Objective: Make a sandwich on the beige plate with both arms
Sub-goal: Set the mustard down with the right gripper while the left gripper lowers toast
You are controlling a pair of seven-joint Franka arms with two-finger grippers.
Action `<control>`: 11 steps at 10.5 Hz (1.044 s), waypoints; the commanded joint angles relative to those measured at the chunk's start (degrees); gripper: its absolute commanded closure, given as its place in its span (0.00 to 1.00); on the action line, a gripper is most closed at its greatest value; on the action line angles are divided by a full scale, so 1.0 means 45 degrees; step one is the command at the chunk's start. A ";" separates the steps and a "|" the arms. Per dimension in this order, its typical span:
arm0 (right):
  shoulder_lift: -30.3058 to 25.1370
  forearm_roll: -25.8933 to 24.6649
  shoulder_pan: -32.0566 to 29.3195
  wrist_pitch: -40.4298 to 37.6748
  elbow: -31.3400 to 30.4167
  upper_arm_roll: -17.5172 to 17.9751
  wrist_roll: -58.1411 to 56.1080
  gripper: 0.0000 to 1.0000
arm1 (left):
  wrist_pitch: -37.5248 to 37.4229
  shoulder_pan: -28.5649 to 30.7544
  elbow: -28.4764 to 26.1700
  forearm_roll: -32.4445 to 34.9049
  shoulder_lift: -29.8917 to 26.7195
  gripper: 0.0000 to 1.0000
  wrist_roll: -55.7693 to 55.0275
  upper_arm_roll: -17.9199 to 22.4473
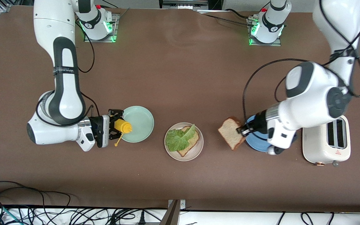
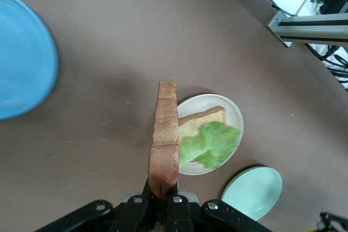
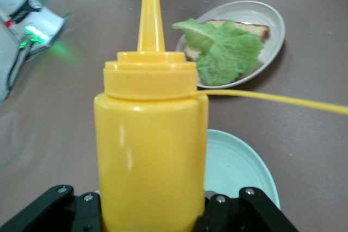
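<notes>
Front view, reading across from the right arm's end of the tabletop [image 1: 180, 78]: my right claw [image 1: 115, 126] hangs over the edge of the mint-green plate [image 1: 139, 123], pinching a yellow squeeze bottle [image 1: 124, 126] whose nozzle points toward the middle of the tabletop. Next comes the beige plate [image 1: 198, 149], which carries one slice of white bread [image 1: 190, 147] with a crinkled lettuce leaf [image 1: 179, 139] laid on top, so the sandwich lacks only its lid. Just past it, my left claw [image 1: 242, 130] is pressed tight on the crust of a second slice [image 1: 230, 132], carried tilted over the bare tabletop between the beige plate and the blue plate [image 1: 255, 145]. A cream toaster [image 1: 326, 142] stands at the left arm's end.

As I judge it, the weak point is that thin grip at one edge of the slice: the bread could sag, swing or tear free on the way across. If I let go while it hangs this steeply, it may land on its crust, catch the rim, or push the lettuce off the lower slice. The bottle is a second worry, since squeezing it harder with the nozzle pointed that way could spill sauce.

Black lettering runs along the right arm's link and a small red triangle marks the toaster's front, but I can read neither.
</notes>
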 commanded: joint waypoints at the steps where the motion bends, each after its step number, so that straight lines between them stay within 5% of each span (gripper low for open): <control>1: -0.0083 0.0531 -0.0810 -0.1083 -0.0540 0.0187 -0.2048 1.00 | 0.2040 -0.0833 0.0359 -0.1196 0.0928 1.00 -0.0640 0.0100; 4: 0.0208 0.0551 -0.2097 -0.2040 -0.1420 0.0440 -0.5093 1.00 | 0.4796 -0.1655 0.0320 -0.1784 0.1905 1.00 -0.0758 0.0100; 6: 0.0987 0.0899 -0.3946 -0.2626 -0.1888 0.1857 -0.6893 1.00 | 0.5951 -0.2124 0.0243 -0.1864 0.2452 1.00 -0.0777 0.0100; 8: 0.1614 0.1078 -0.5398 -0.2961 -0.1910 0.3112 -0.8085 1.00 | 0.6170 -0.2495 0.0164 -0.1884 0.2708 1.00 -0.0835 0.0100; 11: 0.1968 0.1292 -0.5811 -0.3020 -0.1910 0.3506 -1.0368 1.00 | 0.6620 -0.2907 0.0125 -0.1845 0.2943 1.00 -0.1206 0.0119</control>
